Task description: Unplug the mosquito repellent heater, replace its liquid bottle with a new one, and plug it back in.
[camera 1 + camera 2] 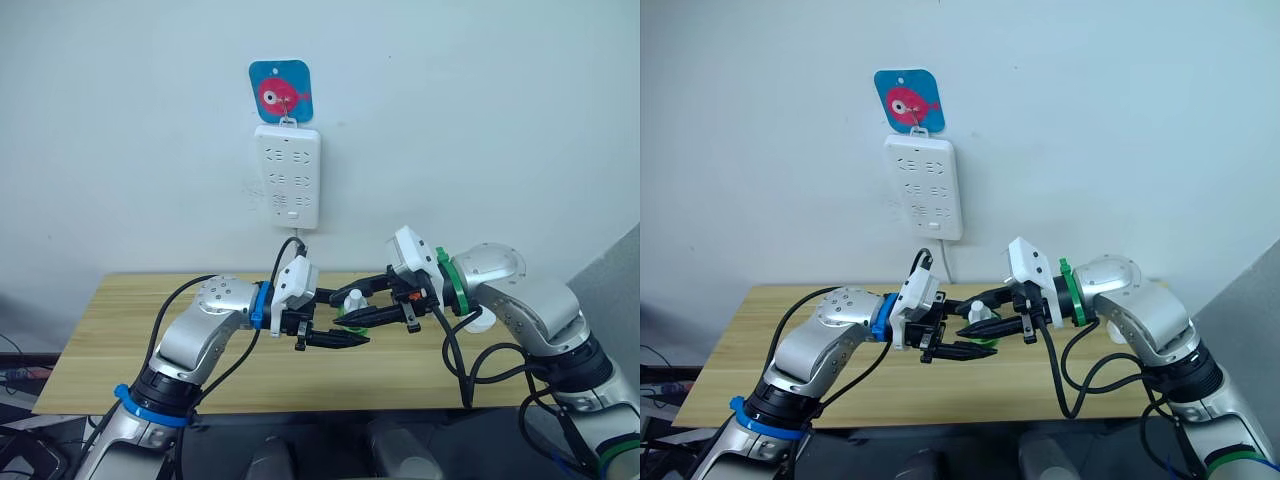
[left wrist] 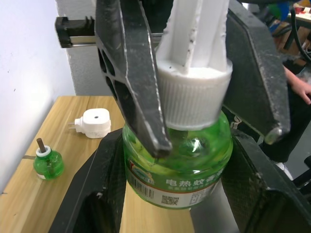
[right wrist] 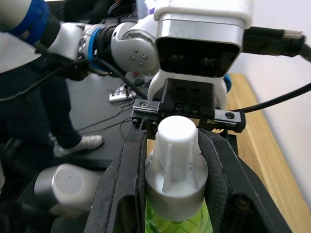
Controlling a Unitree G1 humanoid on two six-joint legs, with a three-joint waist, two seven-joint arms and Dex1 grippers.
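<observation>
A used bottle [image 2: 48,163] lies beside the heater [image 2: 95,123], both beyond the left gripper [image 2: 175,194]; left and right gripper [image 3: 176,194] clamp the green bottle [image 2: 177,167].

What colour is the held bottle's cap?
White, ribbed plastic cap on the green liquid bottle; left wrist view.

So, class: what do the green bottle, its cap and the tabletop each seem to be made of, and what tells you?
Green bottle: likely clear green-tinted plastic, glossy; light shines through the liquid, and it carries a printed paper-like label.
White cap: matte white plastic, seemingly moulded, with fine vertical ribs around it.
Tabletop: wood or wood-look laminate, pale with straight grain lines; which of the two cannot be told.
</observation>
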